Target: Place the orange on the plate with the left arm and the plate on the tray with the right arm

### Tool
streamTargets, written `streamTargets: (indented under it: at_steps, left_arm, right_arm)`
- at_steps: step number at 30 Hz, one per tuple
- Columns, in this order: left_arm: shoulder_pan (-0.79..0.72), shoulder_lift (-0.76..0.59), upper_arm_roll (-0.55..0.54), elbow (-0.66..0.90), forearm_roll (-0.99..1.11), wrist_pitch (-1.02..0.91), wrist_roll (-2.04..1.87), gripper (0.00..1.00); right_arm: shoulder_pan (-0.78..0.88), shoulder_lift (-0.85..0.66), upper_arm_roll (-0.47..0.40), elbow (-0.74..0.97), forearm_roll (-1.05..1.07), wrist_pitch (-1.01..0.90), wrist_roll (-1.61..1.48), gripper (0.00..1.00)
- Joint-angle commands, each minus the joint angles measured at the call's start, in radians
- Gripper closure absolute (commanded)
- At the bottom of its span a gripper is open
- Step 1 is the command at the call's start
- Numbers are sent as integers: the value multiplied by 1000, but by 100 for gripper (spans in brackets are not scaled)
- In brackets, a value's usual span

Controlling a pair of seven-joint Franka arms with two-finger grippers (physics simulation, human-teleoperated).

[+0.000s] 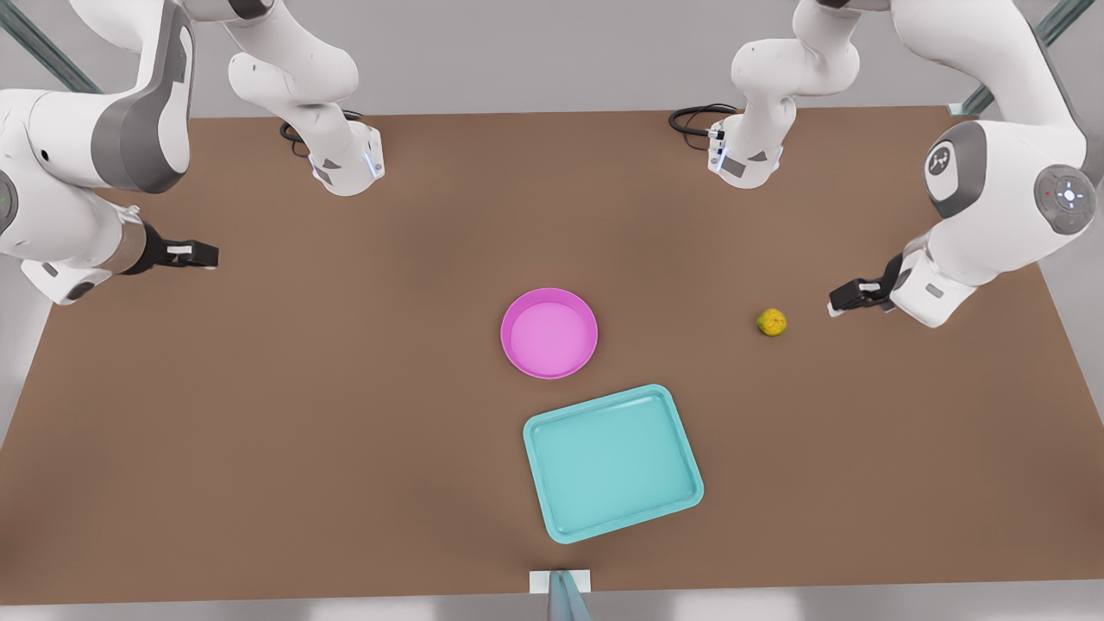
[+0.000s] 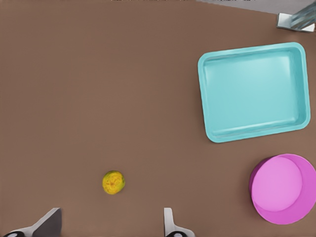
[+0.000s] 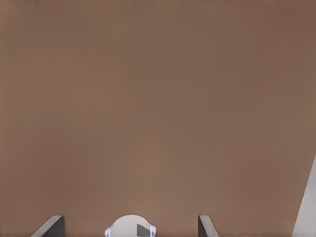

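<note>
Orange [image 1: 772, 323] lies on bare table [image 1: 259, 388] near open, empty left hand [image 1: 835, 304]; right hand [image 1: 211, 255] open, empty, waiting

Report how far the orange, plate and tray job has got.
Done: nothing. The orange sits on the table, apart from the empty plate, which stands beside the tray, not on it.
In hand: the left gripper, jaws open, is near the orange at the front view's right. The right gripper, jaws open, waits over bare table at the front view's left.
Left: both placements.
</note>
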Motion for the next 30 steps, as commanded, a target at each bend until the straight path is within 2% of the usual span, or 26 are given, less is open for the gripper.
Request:
streamTargets:
  at_steps: [1, 2, 3, 4, 8, 16, 30]
  left_arm:
    - [3, -1, -1, -1, 18, 35, 26, 0]
    - [3, 5, -2, -8, 11, 11, 29, 0]
    - [-32, 25, -2, -221, 0, 94, 30, 0]
    - [-52, 40, -13, -456, 0, 402, 29, 0]
    - [-52, 117, -16, -659, 4, 736, 152, 0]
    - [-52, 151, 39, -729, 11, 764, 155, 0]
    - [-47, 232, 85, -735, 14, 790, 168, 0]
  right_arm:
    - [0, 2, 0, -3, 1, 4, -8, 0]
    - [0, 2, 0, -3, 1, 4, -8, 0]
    - [0, 2, 0, -5, 1, 4, -8, 0]
    - [0, 4, 0, -3, 2, 4, -8, 0]
    - [-1, 5, 0, -5, 5, 4, -7, 0]
    - [-1, 17, 0, -5, 11, 6, -7, 0]
    - [-3, 28, 0, -6, 11, -2, -7, 0]
